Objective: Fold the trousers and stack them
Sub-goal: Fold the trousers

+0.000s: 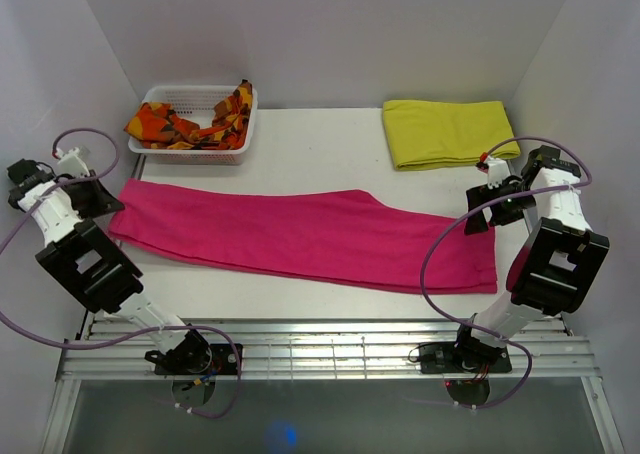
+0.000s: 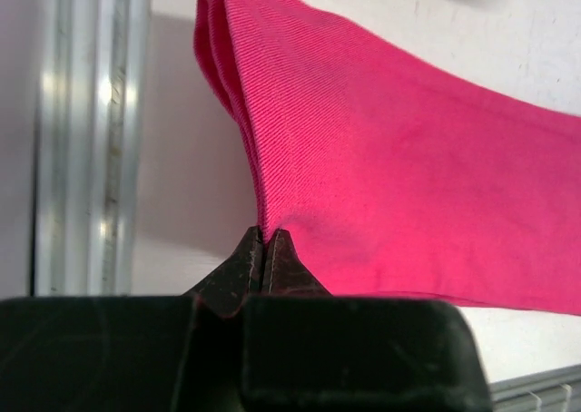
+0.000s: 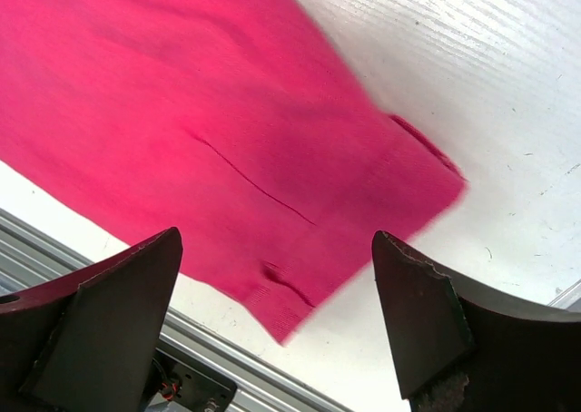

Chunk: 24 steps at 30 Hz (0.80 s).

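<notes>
Flat magenta twill trousers [image 1: 300,236] on white worktop [image 1: 320,139], folded edge pinched by left end effector [image 2: 263,244], right end effector [image 3: 274,241] spread wide.

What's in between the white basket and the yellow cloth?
Nothing, just bare white table between the basket and the yellow cloth, as the top view shows.

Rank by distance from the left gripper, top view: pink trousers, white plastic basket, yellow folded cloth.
1. Bright magenta-pink fabric trousers: left end pinched by the left gripper.
2. White plastic mesh basket: just behind, far-left.
3. Yellow folded cloth: far-right corner.
</notes>
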### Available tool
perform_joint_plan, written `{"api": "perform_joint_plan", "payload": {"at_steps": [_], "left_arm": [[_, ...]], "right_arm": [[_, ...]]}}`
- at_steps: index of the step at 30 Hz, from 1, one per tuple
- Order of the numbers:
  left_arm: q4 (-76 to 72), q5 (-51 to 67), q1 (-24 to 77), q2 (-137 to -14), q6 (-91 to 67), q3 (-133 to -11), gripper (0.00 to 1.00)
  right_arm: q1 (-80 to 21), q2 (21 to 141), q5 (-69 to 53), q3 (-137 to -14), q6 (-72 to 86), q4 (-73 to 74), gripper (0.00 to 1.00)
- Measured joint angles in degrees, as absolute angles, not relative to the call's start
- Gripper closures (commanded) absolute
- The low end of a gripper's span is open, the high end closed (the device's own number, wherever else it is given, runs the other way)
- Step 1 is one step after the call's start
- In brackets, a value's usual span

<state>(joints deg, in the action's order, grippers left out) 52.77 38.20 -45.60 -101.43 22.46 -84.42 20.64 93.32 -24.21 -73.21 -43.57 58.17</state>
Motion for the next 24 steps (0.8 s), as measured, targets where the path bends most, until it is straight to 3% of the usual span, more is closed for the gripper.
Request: {"api": "perform_joint_plan", "payload": {"at_steps": [4, 9, 17, 24], "left_arm": [[55.72, 39.79, -45.43, -101.1, 23.79, -91.0, 1.0], [58.33, 41.36, -38.94, -98.19, 23.79, -90.13, 1.0], [50.83, 41.74, -5.85, -87.05, 8.91, -76.53, 1.0], [34.74, 32.12, 17.72, -88.68, -9.74, -67.29, 1.0]], "right_arm": [[20.64, 93.27, -24.29, -73.23, -43.92, 58.48, 0.1], [20.69, 93.27, -24.36, -73.32, -44.27, 59.2, 0.1], [23.14, 93.86, -24.45, -73.25, -45.17, 59.94, 0.1], [28.18, 97.95, -24.53, -73.28, -45.41, 61.04, 0.1]]}}
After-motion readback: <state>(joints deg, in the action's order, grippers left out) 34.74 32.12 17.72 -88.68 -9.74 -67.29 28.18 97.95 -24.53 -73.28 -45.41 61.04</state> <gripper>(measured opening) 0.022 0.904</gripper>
